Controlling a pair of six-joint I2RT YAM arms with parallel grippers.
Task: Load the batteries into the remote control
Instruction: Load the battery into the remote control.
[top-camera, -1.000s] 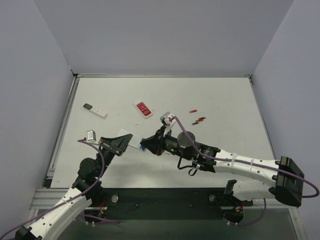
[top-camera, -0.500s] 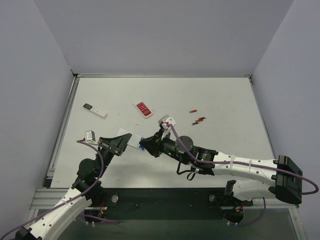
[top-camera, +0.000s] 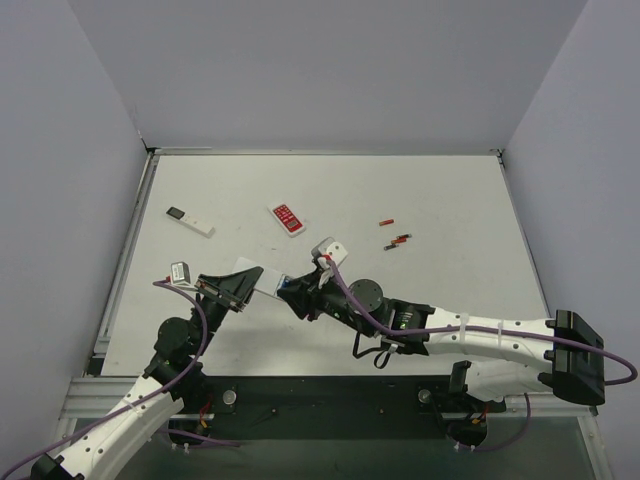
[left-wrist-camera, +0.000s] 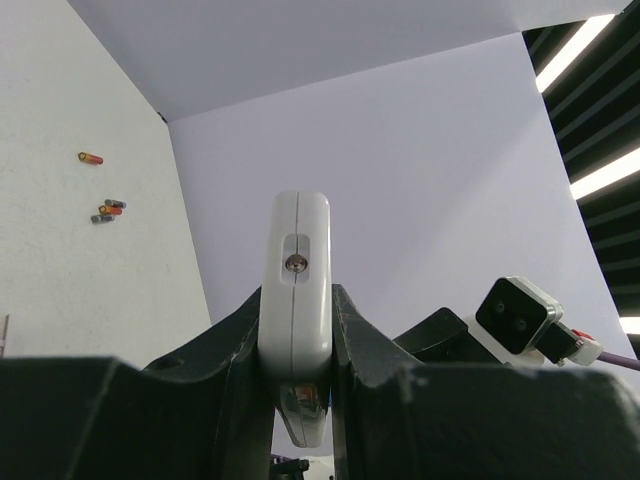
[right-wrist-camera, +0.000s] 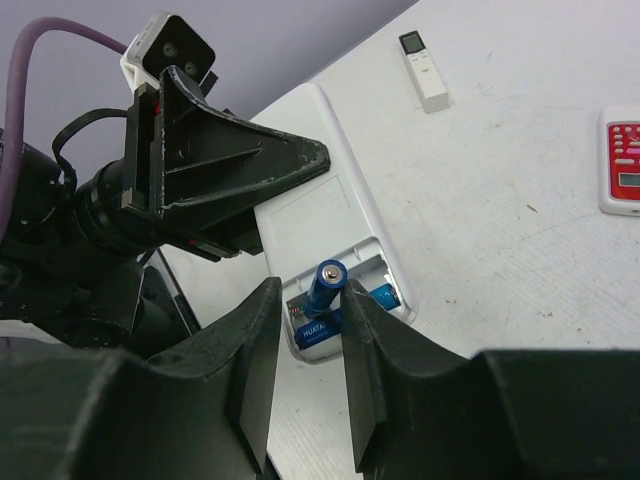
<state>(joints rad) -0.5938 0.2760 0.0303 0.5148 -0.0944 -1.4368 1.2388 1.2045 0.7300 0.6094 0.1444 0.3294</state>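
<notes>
Step in hand: inserting the second cell. The left gripper (left-wrist-camera: 298, 310) clamps the remote control (right-wrist-camera: 320, 200) above the table's near-left area. The right gripper (right-wrist-camera: 310, 290) fingers flank a tilted blue battery (right-wrist-camera: 326, 285) beside the seated battery (right-wrist-camera: 315, 330); I cannot tell whether they pinch it. Next: press it flat.

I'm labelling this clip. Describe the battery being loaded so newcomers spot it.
The left hand holds the white remote control. In its open compartment, between the fingers of the right hand, a blue battery stands tipped up; the other blue battery lies flat beside it.
</notes>
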